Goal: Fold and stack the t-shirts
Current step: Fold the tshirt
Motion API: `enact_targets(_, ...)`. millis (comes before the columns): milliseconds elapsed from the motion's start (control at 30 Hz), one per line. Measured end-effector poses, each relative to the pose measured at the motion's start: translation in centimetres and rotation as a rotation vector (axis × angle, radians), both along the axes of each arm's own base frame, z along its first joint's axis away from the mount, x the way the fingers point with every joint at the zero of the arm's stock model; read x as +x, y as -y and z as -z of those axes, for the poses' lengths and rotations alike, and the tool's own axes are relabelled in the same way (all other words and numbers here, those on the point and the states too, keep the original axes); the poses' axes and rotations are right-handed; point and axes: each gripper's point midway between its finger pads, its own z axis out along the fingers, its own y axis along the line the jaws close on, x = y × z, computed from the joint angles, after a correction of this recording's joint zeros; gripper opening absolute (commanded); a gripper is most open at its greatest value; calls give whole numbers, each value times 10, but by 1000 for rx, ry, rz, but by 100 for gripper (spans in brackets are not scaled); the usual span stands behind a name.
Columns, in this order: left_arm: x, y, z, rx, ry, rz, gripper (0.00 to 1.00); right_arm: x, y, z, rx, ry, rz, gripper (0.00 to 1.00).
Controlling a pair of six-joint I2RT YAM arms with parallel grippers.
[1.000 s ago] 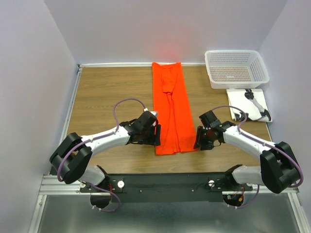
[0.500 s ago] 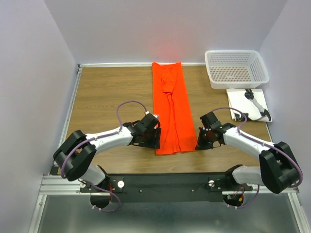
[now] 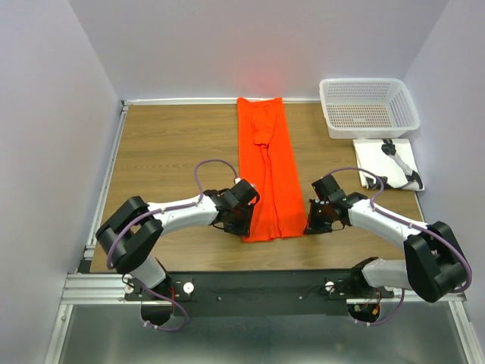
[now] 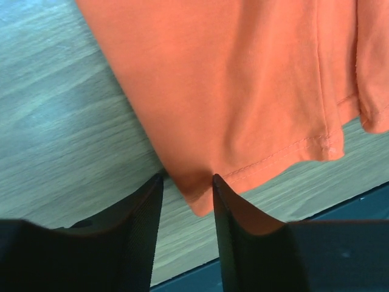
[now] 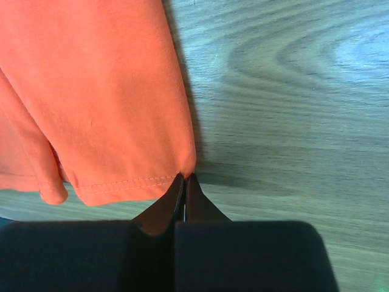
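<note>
No readable text, labels or numbers anywhere

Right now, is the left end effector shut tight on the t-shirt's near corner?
No: in the left wrist view the left end effector has its jaws apart, the t-shirt corner lying between them.

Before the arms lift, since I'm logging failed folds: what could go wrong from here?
The right end effector is shut on only the very tip of one hem corner of the t-shirt, so the cloth may slip out. The left end effector stands open around the other corner; a lift now would likely drag the folded strip askew.
</note>
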Motion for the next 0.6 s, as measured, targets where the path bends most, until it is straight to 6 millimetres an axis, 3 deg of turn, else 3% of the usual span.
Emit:
enact_targets(33,0,1,1,5,-5,-1,36,0,0,0,1,1,-2,1)
enact_targets(400,-5,10,4,31,-30,4,17,0,-2,1,9,1,-24,1)
enact_targets(500,-8,12,5,32,-34,7,1,-1,-5,1,23,-5,-34,0)
enact_targets(600,-13,14,5,33,-37,16,0,-4,-9,0,47,-16,-53,0)
